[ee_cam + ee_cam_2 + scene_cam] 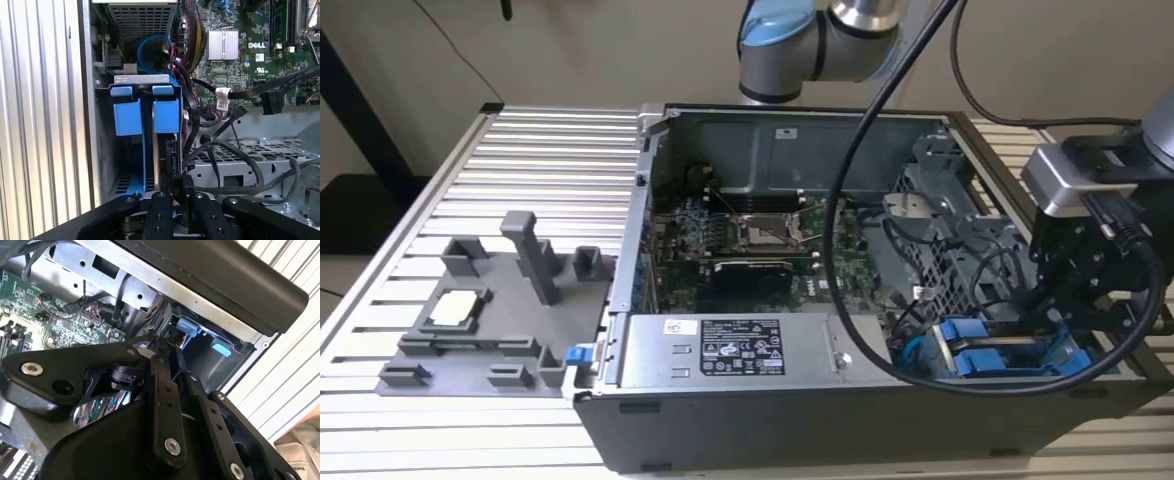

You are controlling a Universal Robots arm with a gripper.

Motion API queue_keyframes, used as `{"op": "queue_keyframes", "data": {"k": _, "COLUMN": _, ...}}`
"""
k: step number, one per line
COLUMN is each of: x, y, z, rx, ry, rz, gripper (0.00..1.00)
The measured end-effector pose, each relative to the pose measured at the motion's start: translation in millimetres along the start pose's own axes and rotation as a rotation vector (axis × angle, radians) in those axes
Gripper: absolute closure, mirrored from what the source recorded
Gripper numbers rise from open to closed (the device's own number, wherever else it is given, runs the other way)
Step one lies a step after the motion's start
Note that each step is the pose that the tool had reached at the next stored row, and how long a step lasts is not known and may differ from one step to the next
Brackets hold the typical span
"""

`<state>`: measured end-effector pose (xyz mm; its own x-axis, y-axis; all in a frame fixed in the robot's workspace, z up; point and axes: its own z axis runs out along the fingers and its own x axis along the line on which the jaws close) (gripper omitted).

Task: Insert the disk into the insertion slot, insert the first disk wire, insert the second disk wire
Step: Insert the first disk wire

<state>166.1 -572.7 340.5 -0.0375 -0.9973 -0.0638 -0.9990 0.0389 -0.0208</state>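
Note:
The disk (pixel 167 150) stands on edge in its blue frame (pixel 166 115) inside the insertion slot (pixel 102 150), a grey sheet-metal bay at the case's corner. A second blue tab (pixel 127 117) sits beside it. My gripper (pixel 179 192) hangs just over the disk's exposed edge and is shut on the black connector of a disk wire (pixel 235 187), which trails off across the perforated metal cage. In the exterior view the gripper (pixel 1067 310) reaches down into the case at the exterior view's right, above the blue frames (pixel 994 358). In the second wrist view the fingertips (pixel 161 347) point at the blue tabs (pixel 187 327).
A thick bundle of black cables (pixel 192 115) runs close beside the bay. The green motherboard (pixel 761 235) and labelled power supply (pixel 740 350) fill the case. A grey fixture (pixel 494 310) lies on the slatted table at the exterior view's left.

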Motion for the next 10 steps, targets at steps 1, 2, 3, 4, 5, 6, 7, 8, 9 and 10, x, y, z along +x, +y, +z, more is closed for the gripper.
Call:
{"op": "queue_keyframes", "data": {"k": 1, "x": 0.0, "y": 0.0, "z": -0.1, "rx": -0.0002, "ry": -0.0001, "rz": 0.000, "gripper": 0.81}}
{"op": "queue_keyframes", "data": {"k": 2, "x": 0.0, "y": -0.1, "z": -0.2, "rx": -0.0003, "ry": -0.0010, "rz": 0.000, "gripper": 0.81}}
{"op": "queue_keyframes", "data": {"k": 3, "x": 0.0, "y": -0.1, "z": -0.3, "rx": -0.0004, "ry": -0.0022, "rz": 0.000, "gripper": 0.81}}
{"op": "queue_keyframes", "data": {"k": 4, "x": 0.0, "y": -0.1, "z": 0.0, "rx": -0.0004, "ry": -0.0052, "rz": 0.000, "gripper": 0.81}}
{"op": "queue_keyframes", "data": {"k": 5, "x": 0.0, "y": -0.2, "z": 0.4, "rx": -0.0004, "ry": -0.0075, "rz": 0.000, "gripper": 0.81}}
{"op": "queue_keyframes", "data": {"k": 6, "x": 0.0, "y": -0.1, "z": 1.1, "rx": -0.0005, "ry": -0.0096, "rz": 0.001, "gripper": 0.81}}
{"op": "queue_keyframes", "data": {"k": 7, "x": 0.0, "y": -0.1, "z": 1.7, "rx": -0.0004, "ry": -0.0105, "rz": 0.001, "gripper": 0.81}}
{"op": "queue_keyframes", "data": {"k": 8, "x": 0.1, "y": -0.1, "z": 2.5, "rx": -0.0004, "ry": -0.0116, "rz": 0.001, "gripper": 0.81}}
{"op": "queue_keyframes", "data": {"k": 9, "x": 0.1, "y": -0.1, "z": 3.1, "rx": -0.0004, "ry": -0.0120, "rz": 0.001, "gripper": 0.81}}
{"op": "queue_keyframes", "data": {"k": 10, "x": 0.2, "y": -0.1, "z": 3.7, "rx": -0.0003, "ry": -0.0119, "rz": 0.001, "gripper": 0.81}}
